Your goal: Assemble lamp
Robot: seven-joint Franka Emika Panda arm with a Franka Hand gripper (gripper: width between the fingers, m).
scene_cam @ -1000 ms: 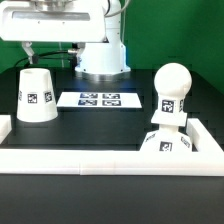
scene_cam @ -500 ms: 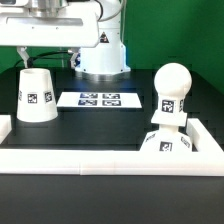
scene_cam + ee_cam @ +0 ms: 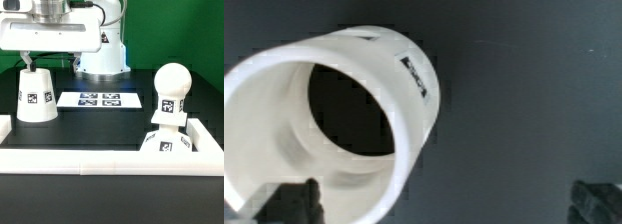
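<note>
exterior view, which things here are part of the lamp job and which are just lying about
Part of the job:
- shade
- bulb, standing in the base
- base
- gripper, above the shade

Just there:
- marker board
- white rail across the table

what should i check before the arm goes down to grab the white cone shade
1. Fingers open: ok, they stand apart in the wrist view.
2. One finger past the rim of the white truncated-cone plastic shade: about at the rim, over the opening.
3. Shade upright on the black table: ok.
4. White round-headed bulb seated on the blocky white base: ok, upright.
5. Flat white marker board clear of the shade: ok, apart.
6. Gripper above the shade: ok.
</note>
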